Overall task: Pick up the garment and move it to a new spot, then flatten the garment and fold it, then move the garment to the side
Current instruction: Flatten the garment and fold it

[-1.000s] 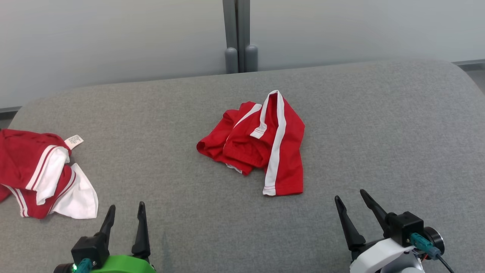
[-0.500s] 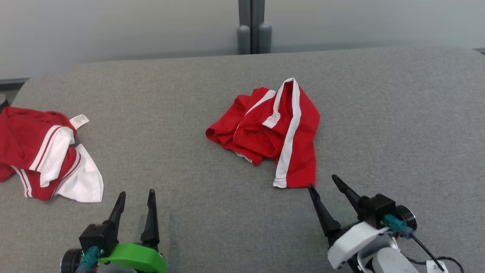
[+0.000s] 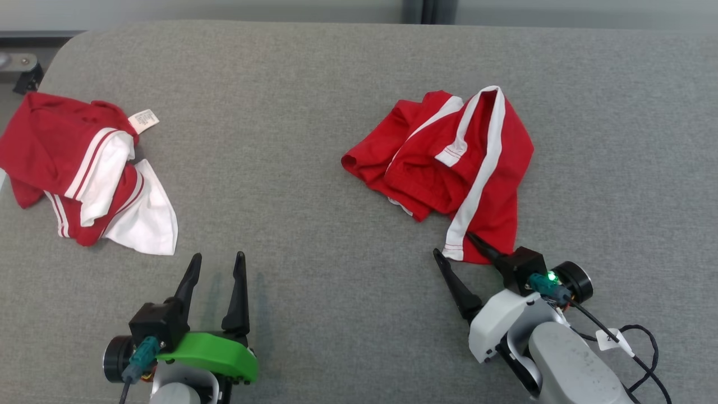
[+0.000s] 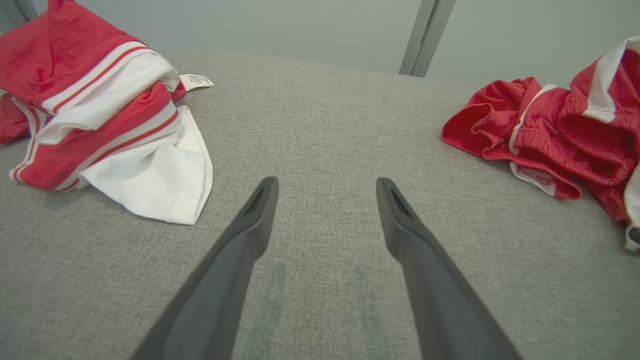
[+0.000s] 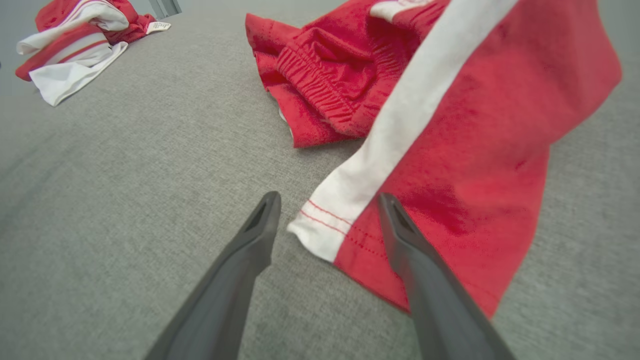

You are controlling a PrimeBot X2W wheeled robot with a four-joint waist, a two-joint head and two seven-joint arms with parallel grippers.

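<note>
Right gripper (image 3: 452,243) is hovering wide open, straddling the white-striped hem corner of the red garment (image 3: 449,163), lying crumpled on the grey table (image 3: 280,112); soft, light cloth, so pinching that corner is looking best

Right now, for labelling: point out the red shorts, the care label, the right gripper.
red shorts (image 3: 502,185), head view, red leg panel
care label (image 3: 143,120), head view, centre
right gripper (image 3: 453,243), head view, between fingers

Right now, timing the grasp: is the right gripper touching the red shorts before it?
Cannot tell. Right wrist view: the right gripper straddles a hem corner of the red shorts, one finger overlapping fabric; contact unclear.
</note>
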